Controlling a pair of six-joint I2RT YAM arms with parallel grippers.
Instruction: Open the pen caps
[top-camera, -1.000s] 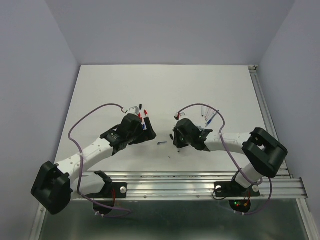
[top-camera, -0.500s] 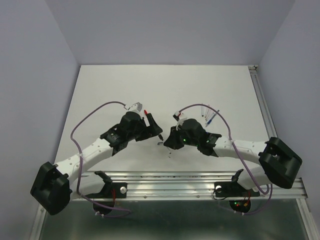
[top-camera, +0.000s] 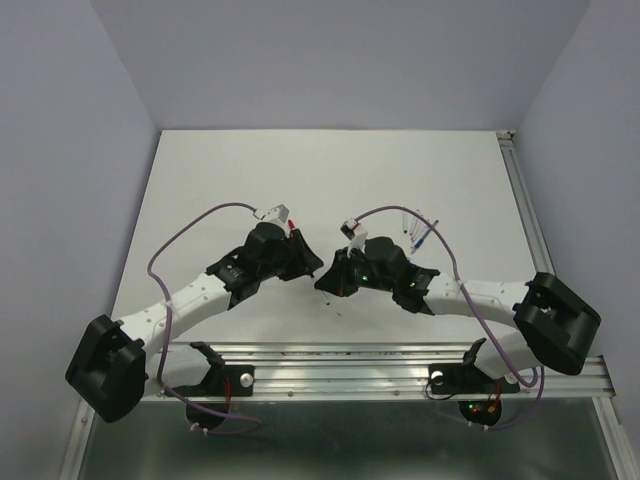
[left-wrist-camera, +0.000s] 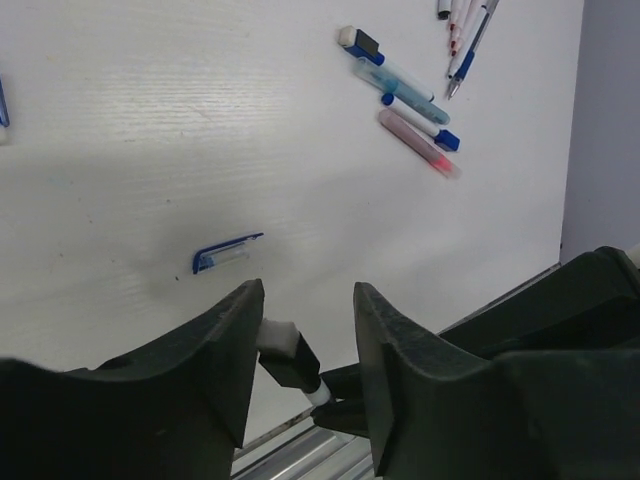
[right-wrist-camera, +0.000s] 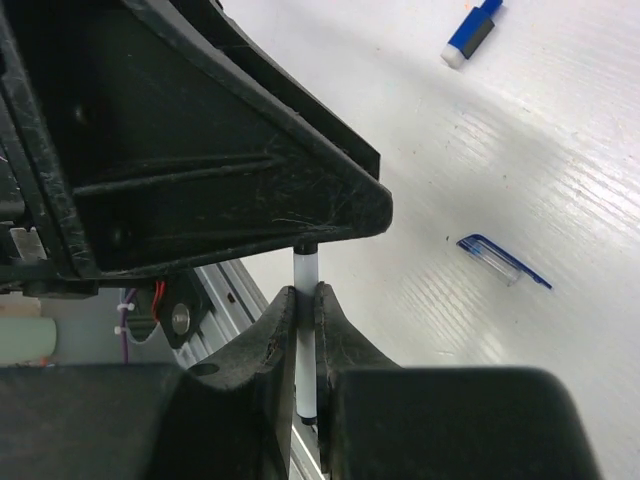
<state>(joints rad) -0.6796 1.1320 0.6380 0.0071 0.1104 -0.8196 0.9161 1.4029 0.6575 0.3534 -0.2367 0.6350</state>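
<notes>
The black cap is still on its pen, held above the near edge of the worktop, with the right pincer pinching its barrel and the left pincer half spread around the cap. One blue cap lies loose, but several grouped pens look capped, so much remains.
</notes>
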